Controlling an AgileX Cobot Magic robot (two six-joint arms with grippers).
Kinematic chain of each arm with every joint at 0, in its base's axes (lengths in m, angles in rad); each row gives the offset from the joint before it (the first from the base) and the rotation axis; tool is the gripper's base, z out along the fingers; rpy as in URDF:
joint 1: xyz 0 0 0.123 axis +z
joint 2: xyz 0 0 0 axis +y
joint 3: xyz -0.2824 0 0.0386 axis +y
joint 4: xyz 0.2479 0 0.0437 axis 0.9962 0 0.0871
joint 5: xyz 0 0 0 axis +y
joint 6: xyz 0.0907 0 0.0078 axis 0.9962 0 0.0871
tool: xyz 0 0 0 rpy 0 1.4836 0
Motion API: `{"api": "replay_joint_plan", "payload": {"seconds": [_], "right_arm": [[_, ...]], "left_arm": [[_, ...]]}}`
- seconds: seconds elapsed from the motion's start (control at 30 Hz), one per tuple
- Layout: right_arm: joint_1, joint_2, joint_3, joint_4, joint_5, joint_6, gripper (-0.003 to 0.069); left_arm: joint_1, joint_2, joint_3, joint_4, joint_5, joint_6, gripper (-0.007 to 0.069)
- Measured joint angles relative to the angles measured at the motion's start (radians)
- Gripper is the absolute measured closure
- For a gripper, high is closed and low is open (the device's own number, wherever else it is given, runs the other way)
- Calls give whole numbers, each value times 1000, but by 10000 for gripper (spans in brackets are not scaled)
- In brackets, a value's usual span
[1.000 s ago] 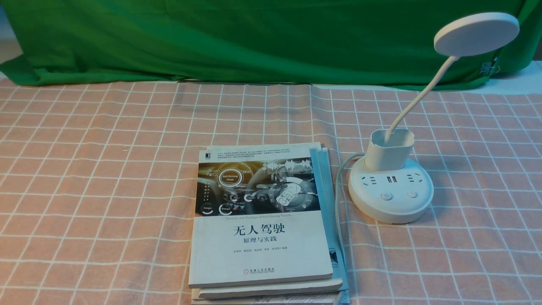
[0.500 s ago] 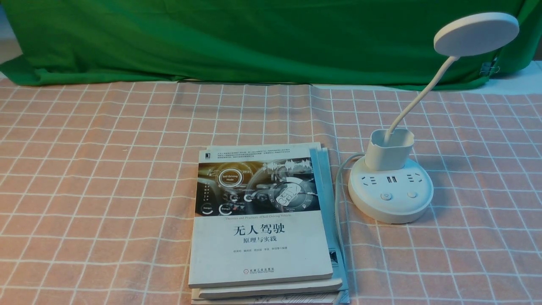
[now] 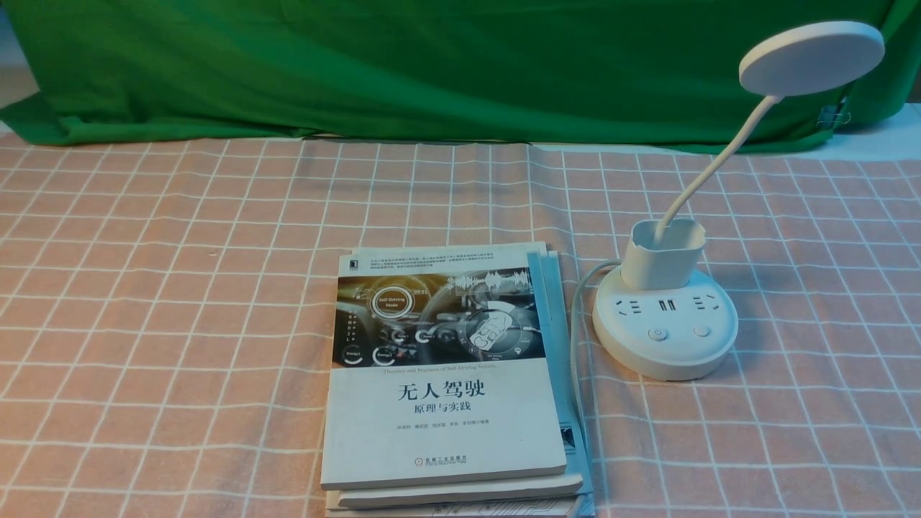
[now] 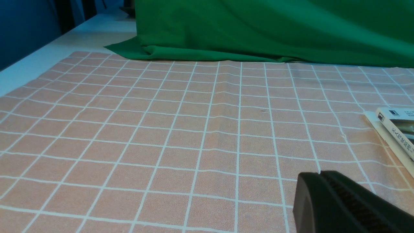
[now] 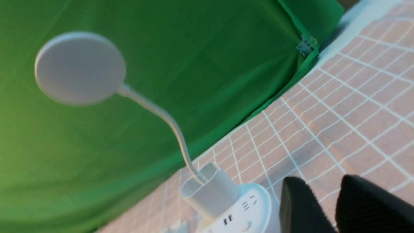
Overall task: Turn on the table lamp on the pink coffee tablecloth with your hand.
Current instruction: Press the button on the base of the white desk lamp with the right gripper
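Note:
The white table lamp [image 3: 665, 334] stands on the pink grid tablecloth [image 3: 180, 288] at the right, its disc head [image 3: 811, 57] raised on a bent neck and unlit. Two round buttons [image 3: 656, 334] sit on the front of its base. No arm shows in the front view. In the right wrist view my right gripper [image 5: 321, 181] is open and empty, its fingers well short of the lamp's base [image 5: 239, 213], not touching it. In the left wrist view my left gripper [image 4: 320, 174] is shut and empty, well above bare tablecloth [image 4: 161, 129].
A stack of books [image 3: 446, 374] lies left of the lamp, with the lamp's white cord [image 3: 575, 324] running between them. The stack's corner shows in the left wrist view [image 4: 396, 129]. A green cloth [image 3: 432, 65] hangs along the back, clipped [image 3: 831, 115] behind the lamp.
The lamp sits where it did before. Nothing else in the front view has moved.

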Motion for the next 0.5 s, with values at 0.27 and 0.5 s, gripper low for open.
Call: {"api": "replay_joint_plan", "payload": {"seconds": [0.27, 0.5], "right_arm": [[122, 347, -474, 1, 326, -529, 625], [142, 763, -755, 2, 689, -716, 625]], "left_arm": [[0, 0, 0, 0, 0, 0, 603], [0, 0, 0, 0, 0, 0, 603]]}}
